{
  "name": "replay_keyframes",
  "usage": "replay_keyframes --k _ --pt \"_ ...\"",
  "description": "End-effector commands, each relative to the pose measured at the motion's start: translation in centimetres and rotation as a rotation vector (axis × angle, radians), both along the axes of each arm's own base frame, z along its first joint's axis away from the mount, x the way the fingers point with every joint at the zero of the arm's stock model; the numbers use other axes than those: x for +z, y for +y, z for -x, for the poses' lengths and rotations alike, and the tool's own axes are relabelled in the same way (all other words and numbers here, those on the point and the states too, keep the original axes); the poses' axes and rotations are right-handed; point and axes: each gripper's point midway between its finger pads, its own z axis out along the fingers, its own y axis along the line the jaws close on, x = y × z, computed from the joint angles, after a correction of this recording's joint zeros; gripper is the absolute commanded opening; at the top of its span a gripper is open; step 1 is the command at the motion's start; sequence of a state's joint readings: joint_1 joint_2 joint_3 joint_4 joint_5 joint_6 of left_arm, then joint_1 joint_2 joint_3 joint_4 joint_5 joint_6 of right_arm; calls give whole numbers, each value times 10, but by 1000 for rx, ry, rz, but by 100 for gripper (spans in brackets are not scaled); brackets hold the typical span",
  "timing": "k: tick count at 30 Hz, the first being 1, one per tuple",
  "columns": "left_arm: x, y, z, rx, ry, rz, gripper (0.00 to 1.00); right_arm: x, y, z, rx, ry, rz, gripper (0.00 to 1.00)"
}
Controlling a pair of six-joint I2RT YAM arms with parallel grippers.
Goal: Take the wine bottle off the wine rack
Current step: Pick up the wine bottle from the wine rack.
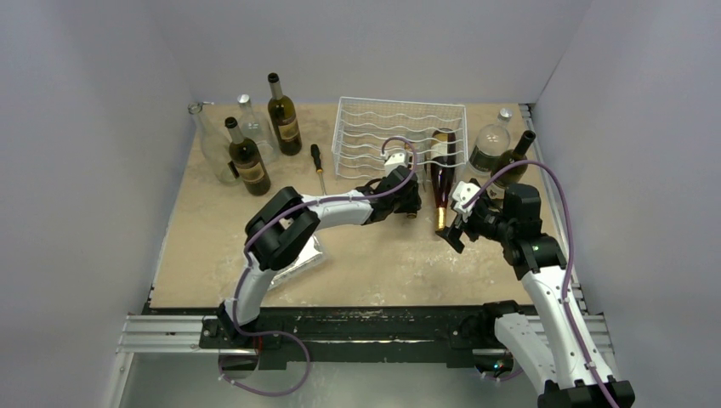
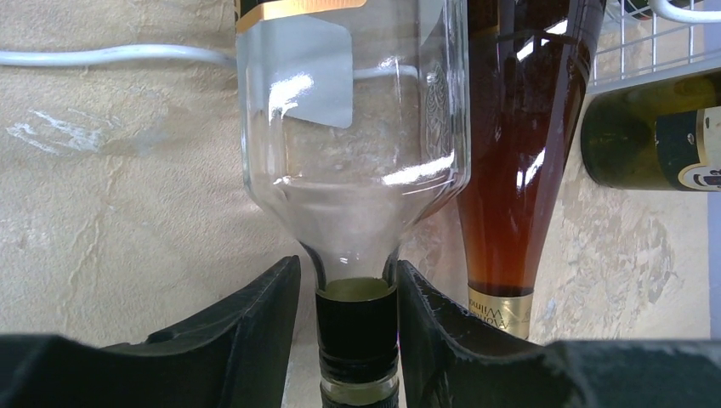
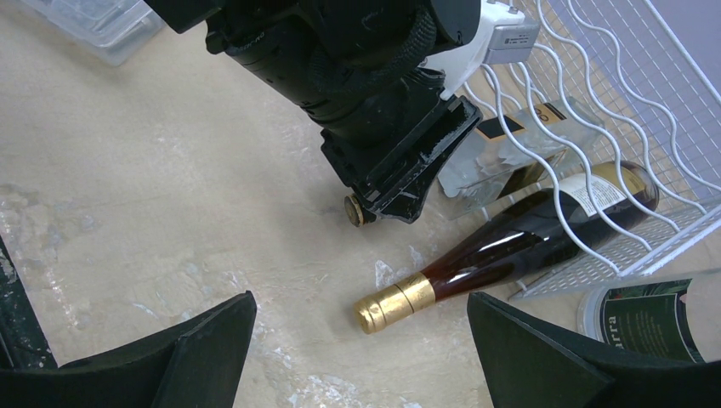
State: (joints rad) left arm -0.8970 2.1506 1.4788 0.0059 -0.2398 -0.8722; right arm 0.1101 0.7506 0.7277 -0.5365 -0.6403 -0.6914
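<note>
My left hand [image 2: 349,268] is sitting narrow around the black-capped neck of the clear glass wine bottle [image 2: 353,127], which is lying in the white wire wine rack [image 1: 366,119] (clamped yet? I cannot tell). My right hand [image 3: 359,299] is hanging wide. A loose hold is risking a slip, and the slim amber bottle [image 2: 519,170] just right could get dragged along.

Dark bottles [image 1: 247,160] and clear bottles [image 1: 252,126] are being seen standing at the table's [image 1: 195,272] back left, a screwdriver [image 1: 319,167] lying just beside them. A round bottle [image 1: 491,146] and a green bottle [image 1: 513,161] are being seen at the back right, a clear box [image 3: 93,25] nearer the front.
</note>
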Motion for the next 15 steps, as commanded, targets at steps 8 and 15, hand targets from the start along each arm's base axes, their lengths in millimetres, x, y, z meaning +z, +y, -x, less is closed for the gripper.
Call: replay_keyframes --k 8,15 --pt "11 -10 -18 24 -30 42 39 5 -3 -5 -13 -38 5 99" --pt "15 -5 -15 28 -27 30 2 4 -3 -5 -13 -37 6 99"
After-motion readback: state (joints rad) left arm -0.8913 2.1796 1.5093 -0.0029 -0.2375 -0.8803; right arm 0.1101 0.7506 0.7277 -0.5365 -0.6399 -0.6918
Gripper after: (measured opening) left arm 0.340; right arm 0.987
